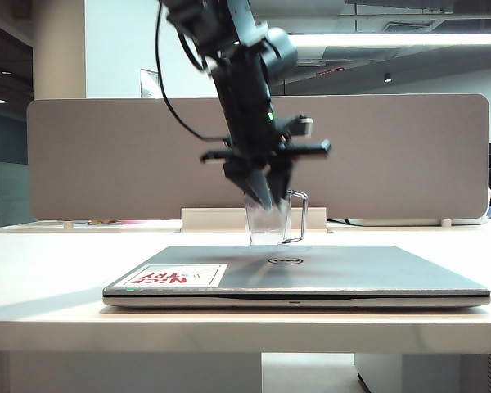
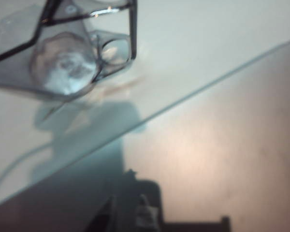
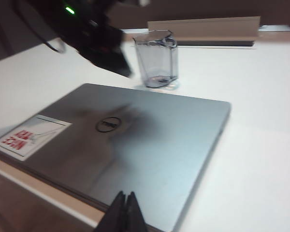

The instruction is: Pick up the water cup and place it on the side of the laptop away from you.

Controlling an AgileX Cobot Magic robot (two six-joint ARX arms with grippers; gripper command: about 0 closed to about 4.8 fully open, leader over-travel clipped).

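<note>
Grey cup [image 1: 270, 223] behind laptop [image 1: 327, 277], left gripper [image 1: 266, 195] seemingly beside

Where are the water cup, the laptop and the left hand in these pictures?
water cup [image 3: 157, 60]: right wrist view, on its clear faceted wall.
laptop [image 1: 327, 274]: exterior view, on the bare silver lid.
left hand [image 1: 268, 187]: exterior view, between its dark fingertips at the cup's rim.

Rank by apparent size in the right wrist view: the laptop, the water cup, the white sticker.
1. laptop, by far the largest.
2 and 3. white sticker and water cup look alike; the sticker lies nearer the camera, so no ranking.
</note>
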